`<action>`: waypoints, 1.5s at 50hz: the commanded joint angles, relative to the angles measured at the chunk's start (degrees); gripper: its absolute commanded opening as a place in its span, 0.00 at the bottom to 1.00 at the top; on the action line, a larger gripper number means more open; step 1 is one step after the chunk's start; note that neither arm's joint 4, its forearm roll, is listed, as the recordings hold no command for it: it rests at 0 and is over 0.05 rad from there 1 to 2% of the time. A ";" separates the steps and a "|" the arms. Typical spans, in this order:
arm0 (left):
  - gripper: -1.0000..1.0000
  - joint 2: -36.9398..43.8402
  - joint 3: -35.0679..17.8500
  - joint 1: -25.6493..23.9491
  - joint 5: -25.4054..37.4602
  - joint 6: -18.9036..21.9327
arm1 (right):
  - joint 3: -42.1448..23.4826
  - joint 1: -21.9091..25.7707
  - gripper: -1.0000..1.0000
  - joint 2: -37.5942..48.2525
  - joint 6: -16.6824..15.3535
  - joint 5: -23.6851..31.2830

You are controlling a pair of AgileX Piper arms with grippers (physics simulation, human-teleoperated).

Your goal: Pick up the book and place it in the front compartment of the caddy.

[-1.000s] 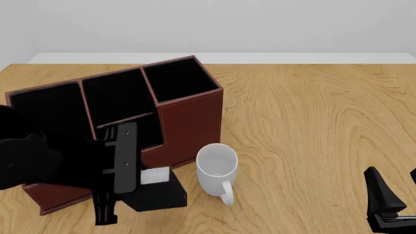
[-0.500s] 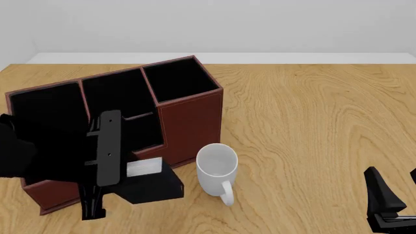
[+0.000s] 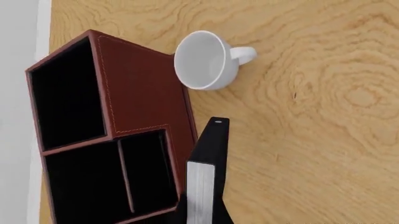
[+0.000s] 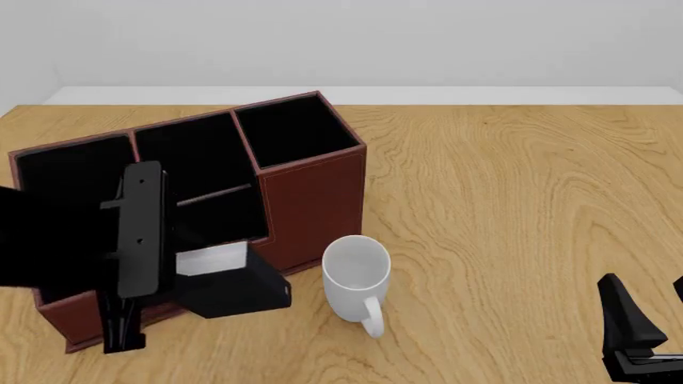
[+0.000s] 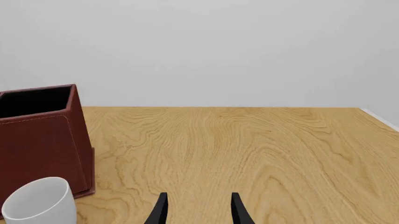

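My left gripper (image 4: 197, 278) is shut on the book (image 4: 237, 290), a thick black book with white page edges, and holds it off the table against the caddy's low front wall. In the left wrist view the book (image 3: 201, 189) sits between the fingers (image 3: 216, 140), just beside the caddy (image 3: 146, 88). The reddish-brown caddy (image 4: 315, 188) stands at the left. Its front compartment (image 4: 226, 220) is the small black cell in front of the thin divider; it also shows in the left wrist view (image 3: 147, 169). My right gripper (image 4: 647, 316) is open and empty at the near right (image 5: 198, 211).
A white mug (image 4: 356, 274) stands just right of the book, before the caddy's tall end cell (image 4: 293, 132); it also shows in both wrist views (image 3: 203, 60) (image 5: 37, 201). Bare wooden table (image 4: 513, 200) stretches to the right.
My left gripper has lifted the book and carried it left and toward the caddy's front wall. The right arm has not moved.
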 commanded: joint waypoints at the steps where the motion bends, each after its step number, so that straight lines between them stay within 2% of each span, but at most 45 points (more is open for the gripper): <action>1: 0.00 -3.49 -3.17 2.99 2.21 3.50 | 0.00 0.00 1.00 0.00 0.00 0.00; 16: 0.00 -7.77 -8.39 6.10 7.02 5.88 | 0.00 -0.01 1.00 0.00 0.01 0.00; 24: 0.00 -9.72 -9.67 9.32 7.03 7.23 | 0.00 0.00 1.00 0.01 0.00 0.00; 32: 0.00 -10.83 -11.28 10.15 7.15 8.55 | 0.00 0.00 1.00 0.00 0.01 0.00; 40: 0.00 -11.57 -12.43 11.96 7.10 11.53 | 0.00 0.01 1.00 0.02 0.00 -0.01; 45: 0.00 -10.49 -13.70 13.29 7.57 11.88 | 0.00 0.00 1.00 -0.01 0.01 0.00; 47: 0.00 -10.68 -13.41 14.28 6.64 13.82 | 0.00 0.00 1.00 0.01 -0.01 0.00; 48: 0.00 -9.66 -14.61 14.79 7.02 12.99 | 0.00 0.00 1.00 -0.01 -0.01 0.00; 50: 0.00 -10.17 -13.82 15.88 6.03 15.16 | 0.00 0.00 1.00 -0.01 -0.01 0.00; 57: 0.00 -6.93 -17.43 18.32 5.97 17.01 | 0.00 0.01 1.00 0.00 -0.01 0.00; 75: 0.00 0.46 -26.24 19.33 7.37 17.66 | 0.00 0.01 1.00 -0.01 0.00 0.00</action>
